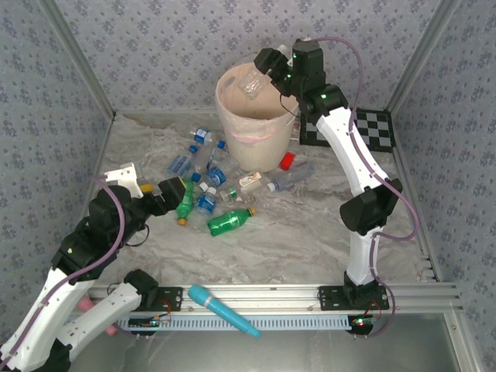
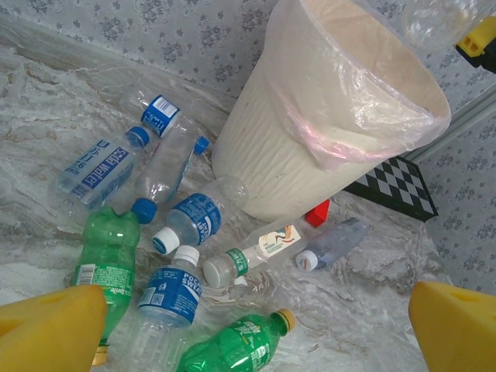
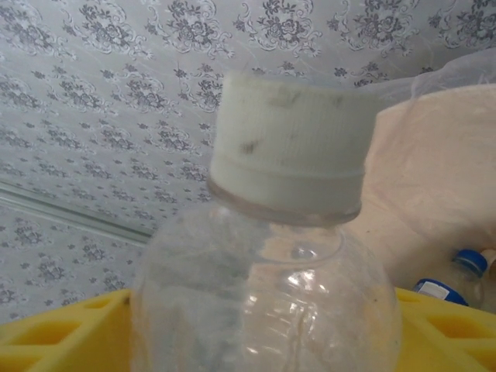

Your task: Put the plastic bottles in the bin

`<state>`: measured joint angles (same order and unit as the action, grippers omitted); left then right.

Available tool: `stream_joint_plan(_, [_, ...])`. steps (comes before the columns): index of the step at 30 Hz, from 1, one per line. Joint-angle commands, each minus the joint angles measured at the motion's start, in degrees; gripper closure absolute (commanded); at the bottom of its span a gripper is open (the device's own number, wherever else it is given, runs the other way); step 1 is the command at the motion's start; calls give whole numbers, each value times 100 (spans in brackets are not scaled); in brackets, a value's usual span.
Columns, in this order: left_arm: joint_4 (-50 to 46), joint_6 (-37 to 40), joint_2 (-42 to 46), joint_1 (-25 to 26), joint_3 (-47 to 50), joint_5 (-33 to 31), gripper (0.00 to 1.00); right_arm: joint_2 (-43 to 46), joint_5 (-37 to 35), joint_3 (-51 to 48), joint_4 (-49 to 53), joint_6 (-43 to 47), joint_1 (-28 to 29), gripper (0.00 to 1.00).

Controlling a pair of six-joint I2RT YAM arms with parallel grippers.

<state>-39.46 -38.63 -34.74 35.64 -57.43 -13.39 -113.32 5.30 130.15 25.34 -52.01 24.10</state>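
Clear plastic, white cap: one bottle (image 3: 263, 310) sits between the yellow fingers of the right gripper (image 1: 265, 71), which is opening around its body, over the mouth of the bin (image 1: 232, 128). Step in hand, by my reading: the drop. This move calls for letting go well inside the rim, clear of the liner. Left gripper (image 2: 260, 329) spread wide, empty, over the loose bottles (image 1: 203, 180) near-left of the bin. Right fingertips cut off in the wrist view; bin contents hard to make out.
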Motion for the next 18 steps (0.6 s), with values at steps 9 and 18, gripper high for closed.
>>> stream_joint_plan(9, [18,-35,66,-12,52,-90,0,477,-259,-311,-26,367,37,0])
stream_joint_plan(18, [208,-115,55,-15,186,-67,0,1247,-366,-1393,-354,614,12,0])
